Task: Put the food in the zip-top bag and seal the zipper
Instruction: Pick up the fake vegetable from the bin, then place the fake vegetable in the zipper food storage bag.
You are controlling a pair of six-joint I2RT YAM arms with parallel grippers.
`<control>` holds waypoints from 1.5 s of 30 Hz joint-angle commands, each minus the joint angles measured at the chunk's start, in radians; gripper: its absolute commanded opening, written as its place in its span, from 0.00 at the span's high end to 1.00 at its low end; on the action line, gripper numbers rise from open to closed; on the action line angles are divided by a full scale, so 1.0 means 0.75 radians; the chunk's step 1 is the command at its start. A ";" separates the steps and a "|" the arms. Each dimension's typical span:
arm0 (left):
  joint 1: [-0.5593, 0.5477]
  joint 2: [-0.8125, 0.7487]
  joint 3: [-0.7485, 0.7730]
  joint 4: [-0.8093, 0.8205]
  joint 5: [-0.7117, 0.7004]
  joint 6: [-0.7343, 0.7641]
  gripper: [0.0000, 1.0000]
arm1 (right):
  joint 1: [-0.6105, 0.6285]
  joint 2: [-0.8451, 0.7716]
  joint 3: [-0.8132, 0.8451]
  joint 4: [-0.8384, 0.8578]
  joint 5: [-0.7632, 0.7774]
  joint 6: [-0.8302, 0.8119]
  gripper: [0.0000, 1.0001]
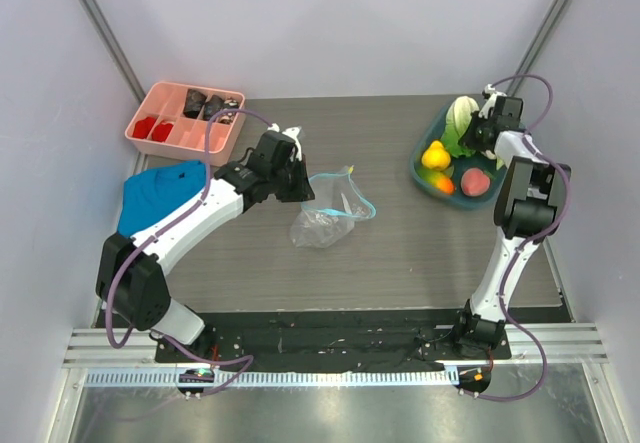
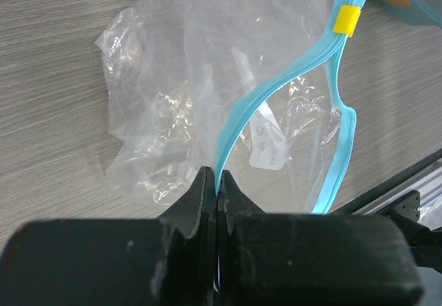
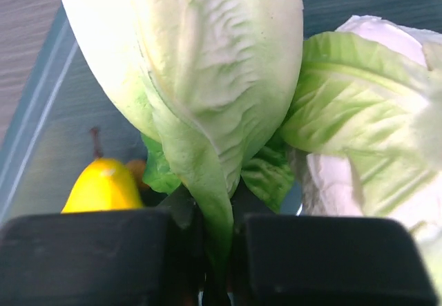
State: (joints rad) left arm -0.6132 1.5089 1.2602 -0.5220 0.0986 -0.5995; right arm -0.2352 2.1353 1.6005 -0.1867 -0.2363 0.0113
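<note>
At the bench's far right edge, the cabbage [image 3: 207,78] sits in the teal bowl [image 1: 468,201] beside a yellow fruit [image 1: 435,155], an orange fruit [image 1: 443,183] and a red fruit [image 1: 476,180]. The right pincer [image 3: 214,240] is clamped on one of its leaves. Mid-bench the zip-top bag [image 2: 193,78] hangs crumpled with its mouth agape, and the left pincer [image 2: 216,188] pinches its zipper [image 2: 276,85]. A pink tray [image 1: 150,98] in the far left corner holds dark and red pieces.

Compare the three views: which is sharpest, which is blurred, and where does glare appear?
Top external: even light, faint shadows on the table. Left wrist: zip-top bag crisp, pale sheen on its crinkles. Right wrist: cabbage fills the frame, too close, soft.
</note>
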 commanded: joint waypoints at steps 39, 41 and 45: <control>-0.160 -0.212 -0.146 0.583 -0.209 0.597 1.00 | 0.731 -0.753 -0.015 -1.672 -0.869 -0.559 0.99; -0.174 -0.226 -0.150 0.592 -0.213 0.611 1.00 | 0.733 -0.745 -0.068 -1.670 -0.855 -0.547 0.99; -0.205 -0.247 -0.156 0.620 -0.238 0.662 1.00 | 0.731 -0.724 -0.113 -1.647 -0.830 -0.500 0.99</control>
State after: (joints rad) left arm -0.7494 1.3716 1.1435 -0.1730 -0.0448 -0.1707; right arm 0.3149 1.5887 1.5314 -1.3445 -0.8402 -0.4133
